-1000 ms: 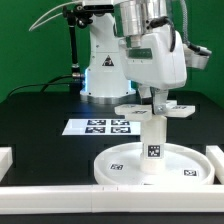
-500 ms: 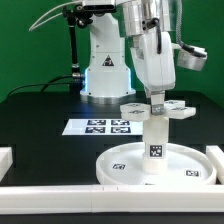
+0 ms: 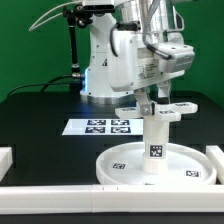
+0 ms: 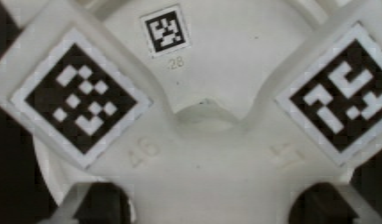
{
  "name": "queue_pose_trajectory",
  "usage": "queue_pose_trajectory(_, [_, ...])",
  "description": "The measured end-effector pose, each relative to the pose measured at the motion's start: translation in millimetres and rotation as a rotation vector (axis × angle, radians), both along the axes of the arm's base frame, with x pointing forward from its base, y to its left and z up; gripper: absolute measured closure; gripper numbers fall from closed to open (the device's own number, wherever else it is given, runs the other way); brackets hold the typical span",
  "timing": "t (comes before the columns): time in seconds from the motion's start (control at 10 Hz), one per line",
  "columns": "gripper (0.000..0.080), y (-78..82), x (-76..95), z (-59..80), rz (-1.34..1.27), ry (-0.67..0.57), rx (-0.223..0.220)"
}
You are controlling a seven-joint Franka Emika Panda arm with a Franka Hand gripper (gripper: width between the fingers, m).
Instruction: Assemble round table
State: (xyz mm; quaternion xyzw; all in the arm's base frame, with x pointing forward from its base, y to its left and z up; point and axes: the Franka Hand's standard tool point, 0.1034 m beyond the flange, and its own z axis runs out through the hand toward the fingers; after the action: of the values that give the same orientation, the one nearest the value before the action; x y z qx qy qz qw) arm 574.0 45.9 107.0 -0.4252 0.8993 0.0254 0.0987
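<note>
Gripper pinches the base, jaws about half open. The leg stands straight below at six o'clock, axis twelve-to-six, planted on the disc.

Exterior view: top of leg hidden under cross-shaped base. Contact of gripper on the base too small to be resolved. Marker board behind the base partly covered by the leg. Panda arm cropped above the base.
Wrist view: base cropped on all sides. Leg beneath it fully hidden, round disc partly visible. Fingertips beside the base blurred, cut by the frame edge.
</note>
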Motion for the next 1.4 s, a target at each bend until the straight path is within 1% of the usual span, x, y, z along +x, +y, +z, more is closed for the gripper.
queue_pose_trajectory(0.3, [0.0354, -2.2, -0.7, 0.1, -0.085, -0.003, 0.045])
queue_pose_trajectory(0.6, [0.0354, -1.9, -0.9, -0.7, -0.051, -0.009, 0.043])
queue_pose_trajectory(0.7, [0.0221, -2.3, -0.2, 0.7, -0.029, -0.015, 0.040])
queue_pose_trajectory(0.8, [0.0172, -3.7, 2.5, 7.8, 0.014, -0.034, 0.039])
queue_pose_trajectory(0.9, [0.0172, -4.2, 3.2, 14.8, 0.044, -0.031, 0.052])
queue_pose_trajectory(1.0, [0.0153, -4.9, 5.7, 19.8, 0.062, -0.033, 0.059])
queue_pose_trajectory(1.1, [0.0153, -4.3, 9.2, 24.5, 0.068, -0.043, 0.060])
queue_pose_trajectory(1.2, [0.0151, -3.1, 11.1, 27.1, 0.096, -0.049, 0.060])
queue_pose_trajectory(1.4, [0.0151, -3.1, 9.9, 24.1, 0.116, -0.047, 0.055])
